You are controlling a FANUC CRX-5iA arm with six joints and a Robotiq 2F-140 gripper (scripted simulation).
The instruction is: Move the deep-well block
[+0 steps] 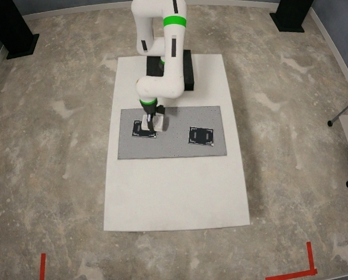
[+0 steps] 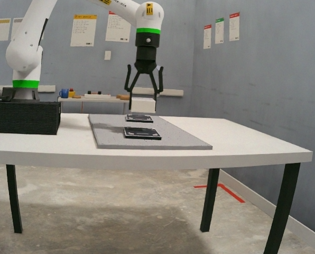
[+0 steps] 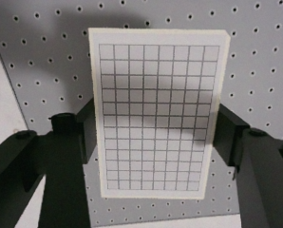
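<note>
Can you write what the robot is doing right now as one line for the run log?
phase: carry | claw: shut on deep-well block | block: lifted off nest N1, above gray board | nest N2: holds no block

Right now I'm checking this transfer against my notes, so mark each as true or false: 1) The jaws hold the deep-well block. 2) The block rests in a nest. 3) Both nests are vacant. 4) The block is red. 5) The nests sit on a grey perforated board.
1) True: the gripper is clamped on the deep-well block, one pad on each long side.
2) False: it hangs in the air, above the board and clear of both nests.
3) True: the nest N1 and the nest N2 both show bare black beds.
4) False: it is white, with a grey well grid on top.
5) True: both lie on the grey perforated board.
</note>
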